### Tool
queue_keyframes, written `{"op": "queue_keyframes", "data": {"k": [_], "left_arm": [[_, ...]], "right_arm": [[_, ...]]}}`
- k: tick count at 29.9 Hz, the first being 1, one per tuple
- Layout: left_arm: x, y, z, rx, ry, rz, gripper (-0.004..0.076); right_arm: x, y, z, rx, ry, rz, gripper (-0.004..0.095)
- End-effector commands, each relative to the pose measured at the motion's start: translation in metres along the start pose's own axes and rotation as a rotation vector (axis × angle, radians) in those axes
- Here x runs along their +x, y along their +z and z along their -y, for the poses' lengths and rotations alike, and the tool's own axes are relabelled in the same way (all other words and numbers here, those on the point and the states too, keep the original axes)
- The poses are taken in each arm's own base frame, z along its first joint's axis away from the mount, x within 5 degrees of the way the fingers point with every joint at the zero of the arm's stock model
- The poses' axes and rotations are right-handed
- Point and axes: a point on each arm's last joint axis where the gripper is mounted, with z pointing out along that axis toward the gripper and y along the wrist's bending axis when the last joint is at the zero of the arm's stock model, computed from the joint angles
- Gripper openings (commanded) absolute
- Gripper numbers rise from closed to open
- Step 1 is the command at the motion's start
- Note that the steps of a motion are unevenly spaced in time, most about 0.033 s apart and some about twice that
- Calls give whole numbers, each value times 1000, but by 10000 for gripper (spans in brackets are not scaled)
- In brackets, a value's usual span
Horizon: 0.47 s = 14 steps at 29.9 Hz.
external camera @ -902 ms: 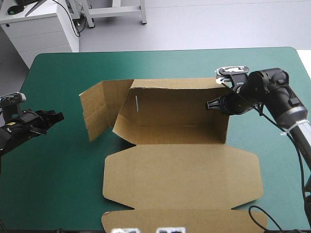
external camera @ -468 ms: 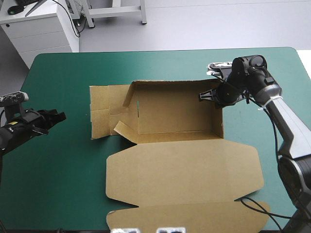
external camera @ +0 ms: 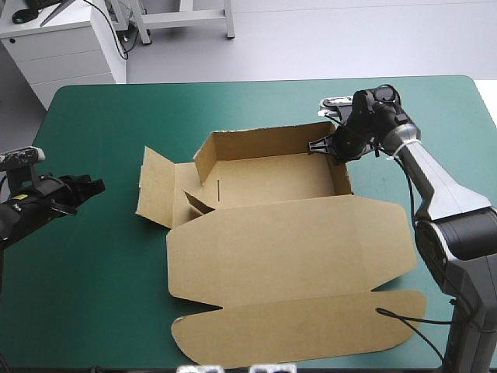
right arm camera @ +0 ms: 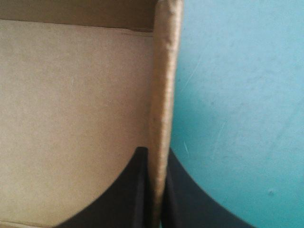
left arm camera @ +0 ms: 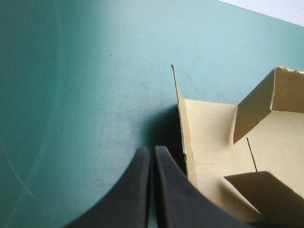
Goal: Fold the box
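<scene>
Since the earlier moment the right gripper (external camera: 318, 145) has shifted toward the table's far edge and the box (external camera: 287, 249) has turned a little with it; the left flap (external camera: 155, 186) now tilts up off the teal-green cover (external camera: 93, 295). That gripper's black fingers pinch the tray's right wall, with the board between them. The box sits mid-table, tray walls raised, lid flat toward the near edge. The left gripper (external camera: 92, 186) hovers near the left edge, fingers pressed together on nothing, apart from the flap.
</scene>
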Motion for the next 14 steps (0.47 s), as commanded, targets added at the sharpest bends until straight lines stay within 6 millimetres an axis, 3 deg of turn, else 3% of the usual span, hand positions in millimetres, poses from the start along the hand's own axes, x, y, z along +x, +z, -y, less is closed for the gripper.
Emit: {"op": "queue_keyframes", "data": {"k": [1, 9, 14], "left_arm": [[-12, -8, 5, 7, -9, 85, 8], [-12, -8, 5, 7, -9, 85, 8], [-12, -8, 6, 8, -9, 84, 8]], "right_arm": [[-1, -35, -7, -35, -31, 36, 141], [-9, -56, -15, -100, 18, 91, 587], [-4, -71, -17, -118, 28, 113, 611]]}}
